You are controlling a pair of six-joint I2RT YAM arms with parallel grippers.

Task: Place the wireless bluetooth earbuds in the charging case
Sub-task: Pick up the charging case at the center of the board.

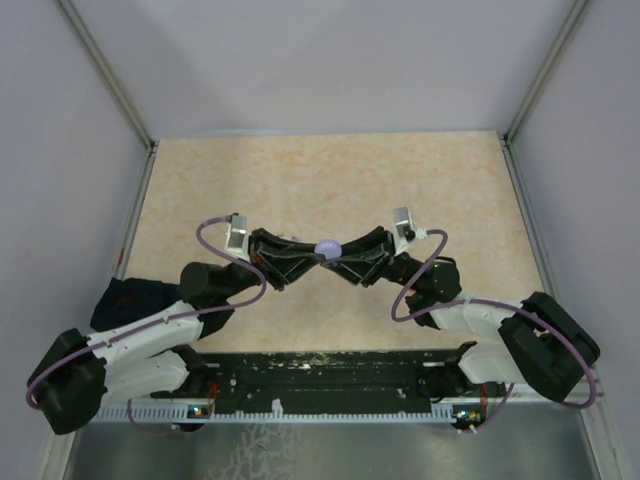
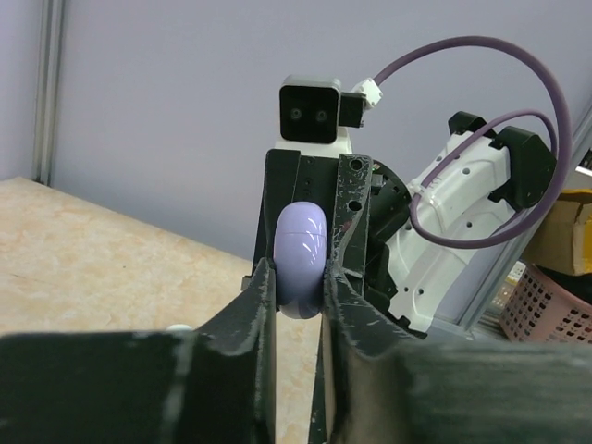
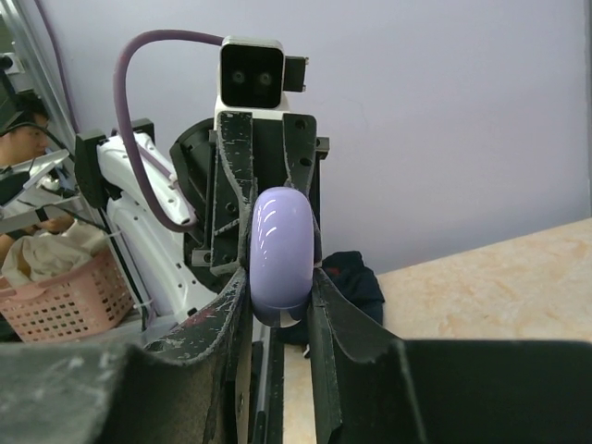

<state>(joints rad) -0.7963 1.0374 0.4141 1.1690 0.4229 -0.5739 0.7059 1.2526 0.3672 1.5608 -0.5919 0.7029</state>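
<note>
Seen from above, the left gripper [image 1: 314,254] and right gripper [image 1: 341,253] met tip to tip over the beige table [image 1: 300,180], with the charging case [image 1: 328,246], a small pale purple rounded lump, caught between their fingertips. In the left wrist view, the left fingers [image 2: 254,314] pinched the lower sides of the case [image 2: 302,245], a smooth lilac pebble standing on edge, while the opposite fingers flanked its upper part. In the right wrist view, the right fingers [image 3: 227,314] squeezed the glossy case [image 3: 280,245], which bulged up from between them.
</note>
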